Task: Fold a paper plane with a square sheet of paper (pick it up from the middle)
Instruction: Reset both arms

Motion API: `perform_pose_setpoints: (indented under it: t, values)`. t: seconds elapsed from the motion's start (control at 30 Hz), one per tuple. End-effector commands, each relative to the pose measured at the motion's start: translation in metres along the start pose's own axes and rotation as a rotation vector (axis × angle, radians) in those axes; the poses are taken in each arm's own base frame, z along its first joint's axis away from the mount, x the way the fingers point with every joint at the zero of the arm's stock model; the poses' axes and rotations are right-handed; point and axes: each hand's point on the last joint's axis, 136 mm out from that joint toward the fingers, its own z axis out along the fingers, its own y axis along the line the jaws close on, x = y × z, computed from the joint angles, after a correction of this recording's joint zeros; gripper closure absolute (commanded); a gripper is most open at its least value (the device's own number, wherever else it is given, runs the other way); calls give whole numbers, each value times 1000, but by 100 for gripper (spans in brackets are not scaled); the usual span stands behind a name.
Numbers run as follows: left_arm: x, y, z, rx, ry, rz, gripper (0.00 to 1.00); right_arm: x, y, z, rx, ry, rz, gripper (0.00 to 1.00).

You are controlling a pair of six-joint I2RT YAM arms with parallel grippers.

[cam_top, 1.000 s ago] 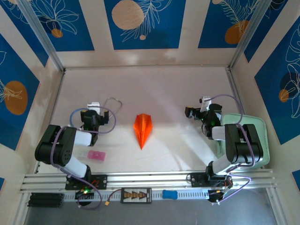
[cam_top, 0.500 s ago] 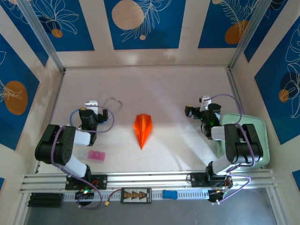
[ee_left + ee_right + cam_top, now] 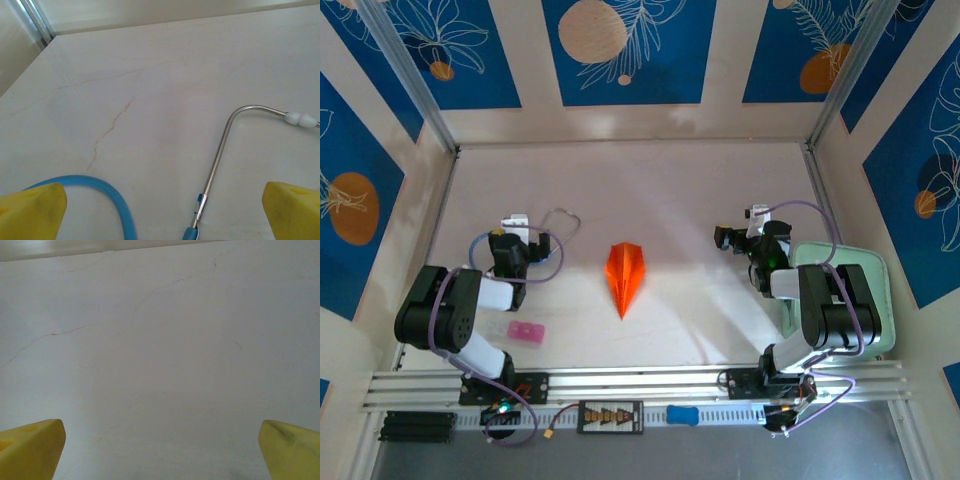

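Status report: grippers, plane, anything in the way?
Left gripper open, empty; right gripper open, empty. Paper plane folded, flat on the table, centre, untouched. Pink block and green tray sit off to the sides, apart from it.

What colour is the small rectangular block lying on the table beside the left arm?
The block is pink; the top external view shows it best.

The left arm is folded, elbow low near its base and forearm pointing away from the base rail. The left end effector (image 3: 514,230) has its jaws spread wide, yellow fingertips (image 3: 31,210) far apart above the counter (image 3: 165,100). The right arm mirrors this pose. The right end effector (image 3: 750,228) is likewise spread wide, and neither end effector grips anything.
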Motion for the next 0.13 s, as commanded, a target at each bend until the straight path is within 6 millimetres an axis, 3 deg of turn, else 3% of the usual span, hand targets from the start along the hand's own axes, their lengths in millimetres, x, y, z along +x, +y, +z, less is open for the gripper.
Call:
perform_pose_setpoints:
  t: [0.0,0.1]
  values:
    - [-14,0,1,12,-46,-10,0,-15,0,2,6,-42,0,1]
    - [-14,0,1,12,-46,-9,0,-15,-1,1,7,-45,-2,1]
